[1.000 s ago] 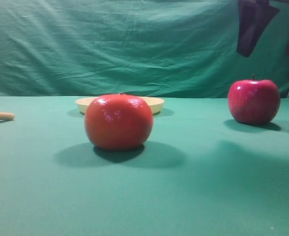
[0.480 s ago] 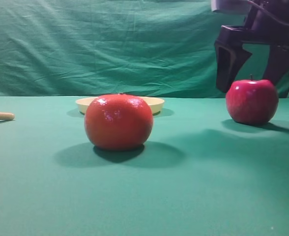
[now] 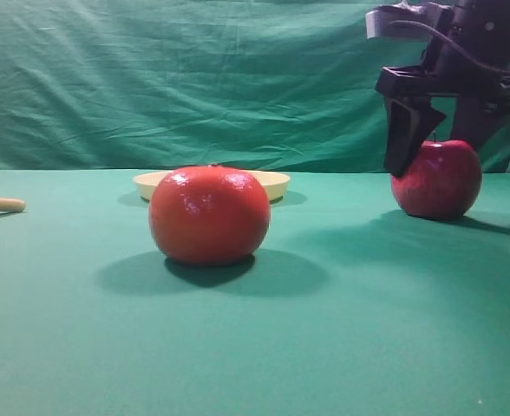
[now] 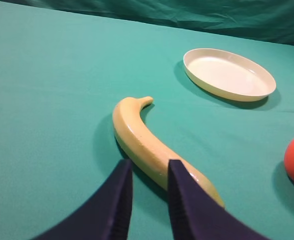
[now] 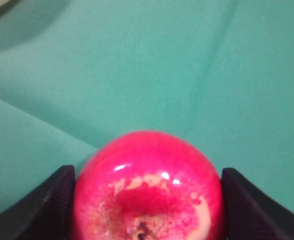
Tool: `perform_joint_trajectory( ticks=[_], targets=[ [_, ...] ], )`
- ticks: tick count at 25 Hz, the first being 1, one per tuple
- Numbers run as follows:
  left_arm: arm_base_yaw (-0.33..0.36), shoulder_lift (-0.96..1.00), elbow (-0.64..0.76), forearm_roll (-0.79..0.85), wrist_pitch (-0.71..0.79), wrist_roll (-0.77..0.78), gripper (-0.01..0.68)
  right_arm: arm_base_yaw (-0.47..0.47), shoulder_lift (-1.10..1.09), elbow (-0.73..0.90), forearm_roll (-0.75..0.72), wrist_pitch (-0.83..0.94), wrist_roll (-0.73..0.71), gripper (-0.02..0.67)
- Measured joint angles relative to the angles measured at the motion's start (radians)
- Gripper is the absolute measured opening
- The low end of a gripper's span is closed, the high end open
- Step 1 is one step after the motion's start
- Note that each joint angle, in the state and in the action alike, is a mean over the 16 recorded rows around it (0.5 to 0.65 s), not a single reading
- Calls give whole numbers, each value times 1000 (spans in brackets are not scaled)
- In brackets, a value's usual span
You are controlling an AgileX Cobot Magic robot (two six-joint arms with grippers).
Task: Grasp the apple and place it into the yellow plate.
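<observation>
Two round fruits sit on the green counter (image 3: pixel 342 347): nearest, left of centre, an orange-red one (image 3: pixel 209 215), not wanted, which partly hides the yellow plate (image 3: pixel 272 183) behind it. Farther right rests the apple (image 3: pixel 437 179), still on the cloth. The right hand (image 3: pixel 442 130) straddles it from above, its fingers (image 5: pixel 44 205) flanking both sides and apparently touching, though I cannot tell whether it grips yet. At far left, beside a banana (image 4: pixel 152 145), the left hand (image 4: pixel 149 200) idles, fingers slightly parted and empty.
</observation>
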Motion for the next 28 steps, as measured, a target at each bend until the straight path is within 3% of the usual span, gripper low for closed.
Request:
perform_joint_trajectory(
  ticks=[15, 28],
  targets=[
    [0, 0, 0, 0, 0, 0, 157, 177, 190, -384, 14, 76, 0, 486],
    [0, 0, 0, 0, 0, 0, 157, 262, 380, -525, 17, 32, -1, 486]
  ],
)
